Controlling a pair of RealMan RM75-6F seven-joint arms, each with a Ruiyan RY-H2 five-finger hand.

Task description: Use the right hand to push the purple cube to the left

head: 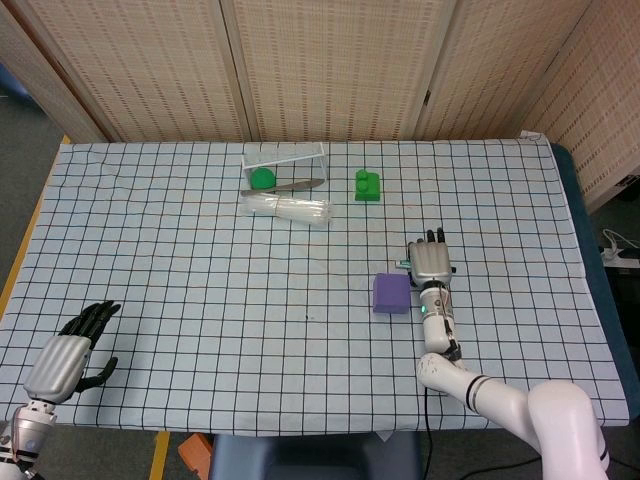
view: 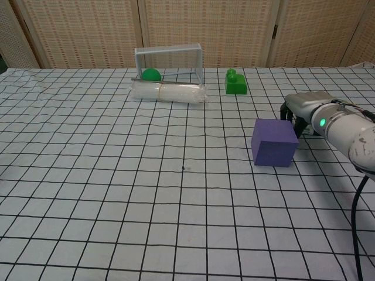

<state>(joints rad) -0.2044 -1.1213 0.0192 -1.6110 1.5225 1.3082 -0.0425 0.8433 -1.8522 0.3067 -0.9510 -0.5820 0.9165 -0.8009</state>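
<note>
The purple cube [head: 391, 294] [view: 274, 142] sits on the checked cloth, right of the table's middle. My right hand [head: 430, 262] [view: 302, 105] lies just beside the cube's right face, fingers spread and pointing away from me, holding nothing. I cannot tell whether it touches the cube. In the chest view its fingers [view: 290, 114] hang down behind the cube's top right corner. A black-capped pen [head: 402, 265] lies mostly hidden under this hand. My left hand [head: 75, 350] rests empty near the front left corner, fingers apart.
At the back stands a white goal frame [head: 285, 160] [view: 170, 52] with a green ball [head: 262, 178] [view: 151, 74] inside. A clear plastic roll [head: 288, 208] [view: 169, 92] lies in front of it. A green block [head: 368, 185] [view: 235, 83] stands to their right.
</note>
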